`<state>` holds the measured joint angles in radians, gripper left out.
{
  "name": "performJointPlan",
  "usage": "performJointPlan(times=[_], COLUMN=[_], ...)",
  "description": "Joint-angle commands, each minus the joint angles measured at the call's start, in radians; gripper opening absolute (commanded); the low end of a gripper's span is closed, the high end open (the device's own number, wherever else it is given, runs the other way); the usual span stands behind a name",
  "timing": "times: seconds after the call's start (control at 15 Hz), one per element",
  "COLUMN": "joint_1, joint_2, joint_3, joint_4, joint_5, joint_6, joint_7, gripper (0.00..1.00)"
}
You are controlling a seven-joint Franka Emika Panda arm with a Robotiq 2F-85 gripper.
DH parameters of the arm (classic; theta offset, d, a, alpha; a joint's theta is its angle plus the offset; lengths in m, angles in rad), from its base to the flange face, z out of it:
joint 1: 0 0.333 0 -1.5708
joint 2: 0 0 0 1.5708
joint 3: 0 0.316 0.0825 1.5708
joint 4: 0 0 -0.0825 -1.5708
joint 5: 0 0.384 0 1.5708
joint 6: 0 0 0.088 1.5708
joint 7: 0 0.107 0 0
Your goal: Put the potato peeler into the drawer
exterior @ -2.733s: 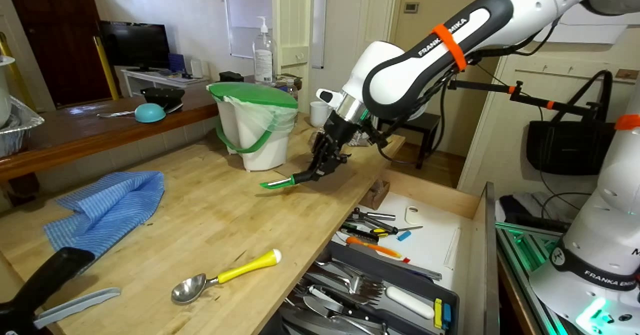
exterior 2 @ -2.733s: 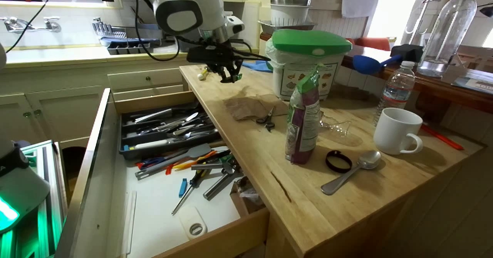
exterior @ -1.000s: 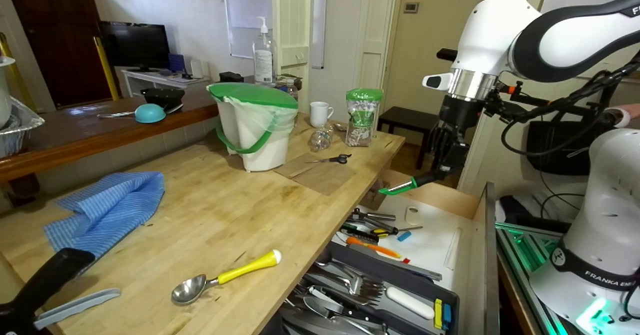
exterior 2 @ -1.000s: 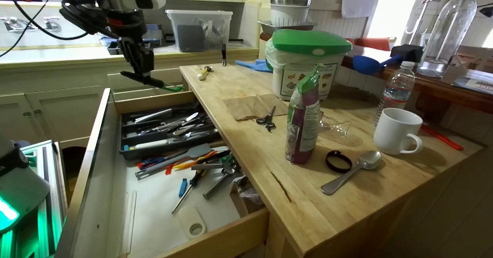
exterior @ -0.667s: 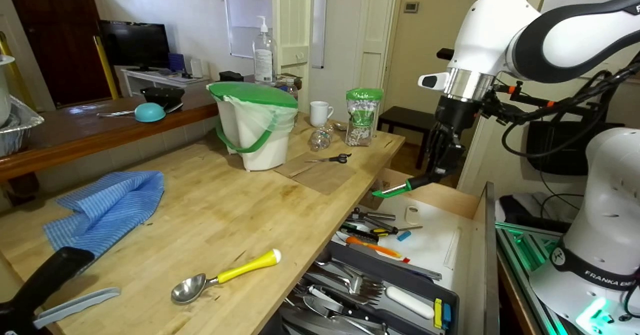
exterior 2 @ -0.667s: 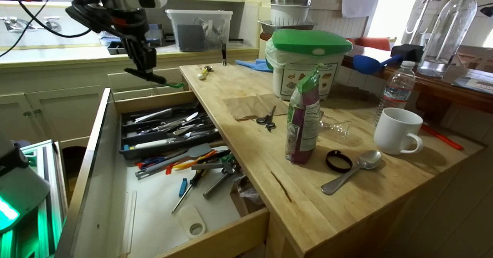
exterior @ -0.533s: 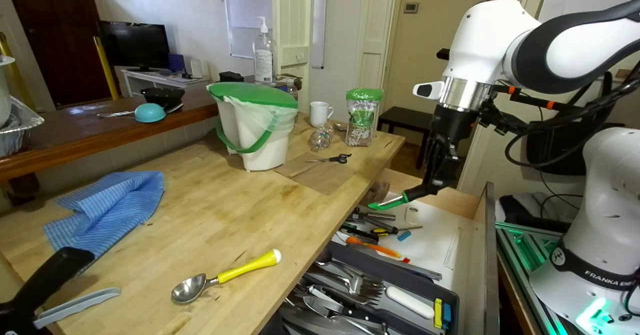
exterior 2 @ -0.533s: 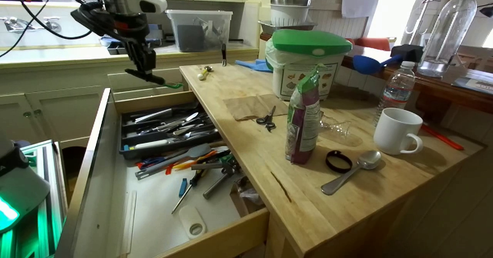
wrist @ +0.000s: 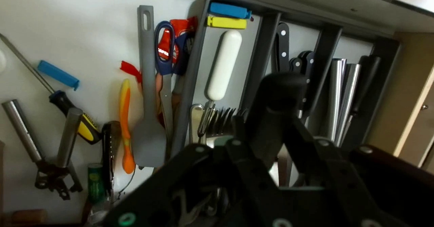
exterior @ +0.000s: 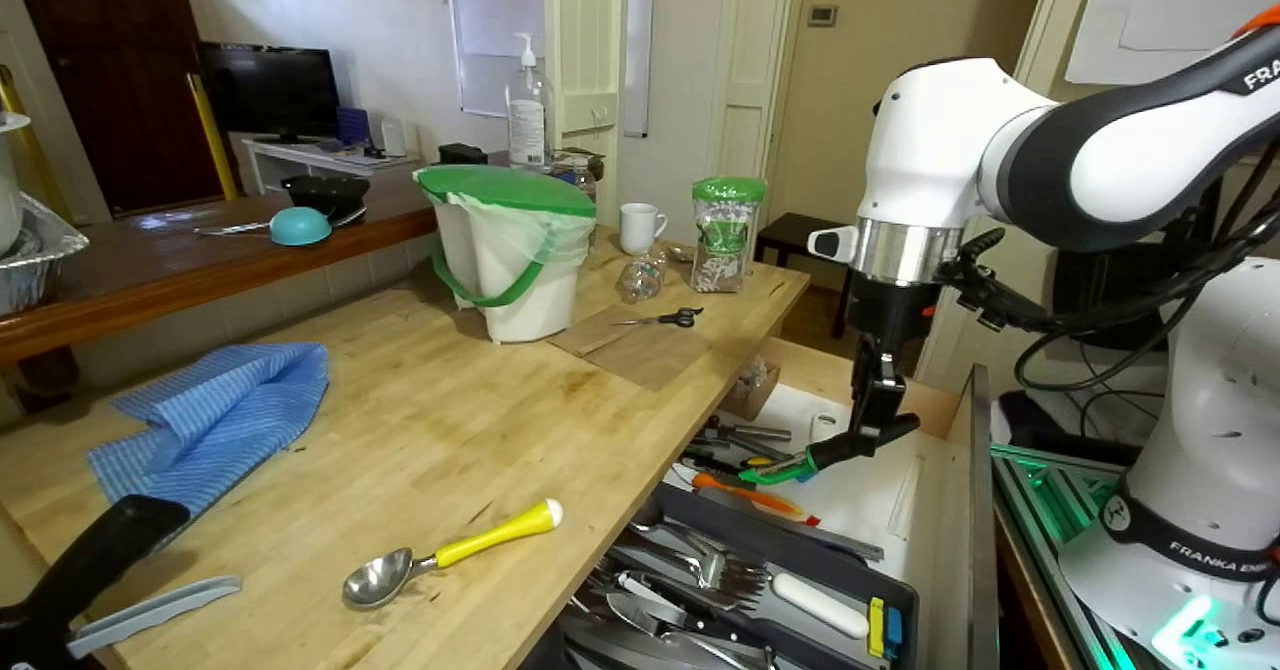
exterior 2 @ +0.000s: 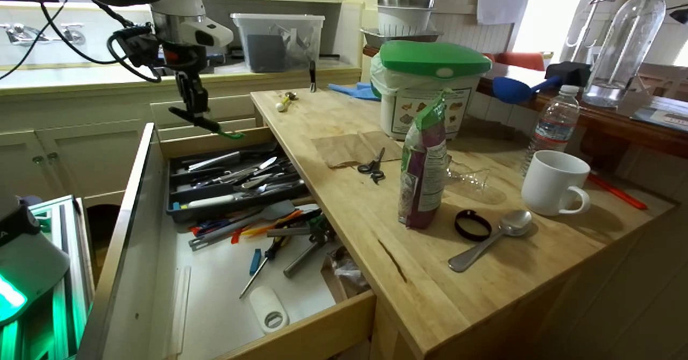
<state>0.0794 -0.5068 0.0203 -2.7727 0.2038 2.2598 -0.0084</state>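
Wrist view gives me the tray (wrist: 195, 67) below the gripper (exterior: 870, 436), its dividers keeping the cutlery (wrist: 335, 95) in lanes. Spatula (wrist: 147, 84), scissors (wrist: 164, 69) and screwdriver (wrist: 62, 103) lie loose beside it, I suppose because they are too long or awkward for a slot. The drawer (exterior 2: 215, 290) stands pulled well out from under the counter (exterior: 430, 430), which leaves me room to go in from above.

I have the jaws clamped across the black handle (exterior: 845, 444) of the peeler (exterior: 832, 450), which hangs over the drawer, roughly above the tray as I judge it, and apart from what lies there. That hold keeps the blade away from the jaws; the head (exterior: 790, 471) juts toward the counter, tipped lower than the butt. Lowering and letting go look to be all that remains, and I'd expect the head to meet anything below first.

The peeler itself is slim: bright green head narrowing toward its tip, a metal strip along it, then the plain dark handle. Near the wrist lens, a blurred black end may be the butt, possibly with a hanging hole; I can't be sure.
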Motion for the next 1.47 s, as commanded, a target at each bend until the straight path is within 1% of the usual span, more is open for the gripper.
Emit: performJointPlan(times=[0.0, 0.27, 0.4, 0.6, 0.87, 1.0, 1.07, 1.27, 1.4], joint_1=[-0.015, -0.008, -0.004, -0.005, -0.041, -0.055, -0.06, -0.075, -0.082], joint_2=[0.086, 0.204, 0.263, 0.341, 0.429, 0.475, 0.499, 0.577, 0.624], joint_3=[0.021, 0.033, 0.038, 0.044, 0.034, 0.016, 0.008, -0.017, -0.012], joint_4=[0.001, 0.0, 0.0, 0.0, 0.001, 0.002, 0.002, 0.002, 0.004], joint_5=[-0.021, -0.034, -0.034, -0.031, -0.087, -0.095, -0.094, -0.042, 0.01], joint_6=[0.106, 0.268, 0.321, 0.366, 0.404, 0.437, 0.455, 0.53, 0.591], joint_7=[0.046, 0.052, 0.058, 0.081, 0.147, 0.145, 0.133, 0.067, 0.001], gripper=[0.09, 0.09, 0.09, 0.09, 0.09, 0.09, 0.09, 0.09, 0.09])
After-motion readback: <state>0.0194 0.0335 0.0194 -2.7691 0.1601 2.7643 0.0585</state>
